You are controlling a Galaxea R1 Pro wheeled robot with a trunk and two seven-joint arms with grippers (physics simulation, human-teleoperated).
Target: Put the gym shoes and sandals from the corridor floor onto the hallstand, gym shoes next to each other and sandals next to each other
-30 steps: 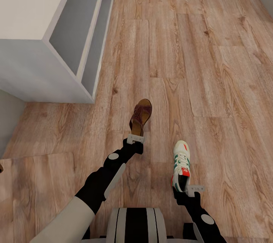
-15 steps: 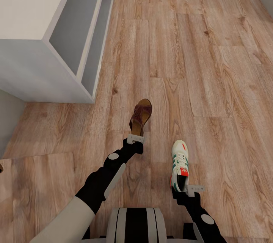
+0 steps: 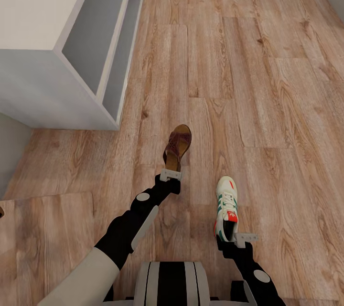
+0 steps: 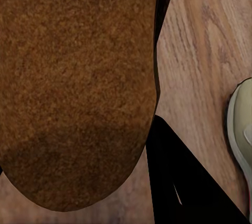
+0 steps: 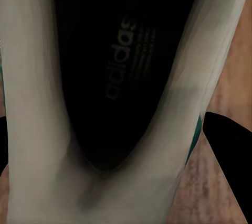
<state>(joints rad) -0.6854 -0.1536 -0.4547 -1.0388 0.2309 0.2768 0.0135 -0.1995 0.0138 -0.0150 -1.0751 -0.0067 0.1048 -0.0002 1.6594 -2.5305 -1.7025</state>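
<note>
Head view: the left end effector (image 3: pixel 170 175) is clamped on the heel end of a dark brown sandal (image 3: pixel 178 146), which points forward, away from the robot, above the wooden floor (image 3: pixel 267 105). The right end effector (image 3: pixel 237 239) grips the heel end of a white gym shoe (image 3: pixel 227 206) with green stripes and red-orange patches, toe also pointing forward. The sandal and the gym shoe are apart, with the sandal farther forward and to the left. The white hallstand (image 3: pixel 62 53), with its flat top and open shelves, stands at the left, well apart from both shoes.

Left wrist view: the tan-brown insole of the sandal (image 4: pixel 79 87) sits close to the camera. One dark finger (image 4: pixel 184 187) lies beside its edge. The pale sole edge of the gym shoe (image 4: pixel 240 124) shows over the floor (image 4: pixel 199 40).

Right wrist view: the dark interior of the gym shoe (image 5: pixel 121 66) carries faint lettering, and a dark finger (image 5: pixel 231 150) lies against its white side.
</note>
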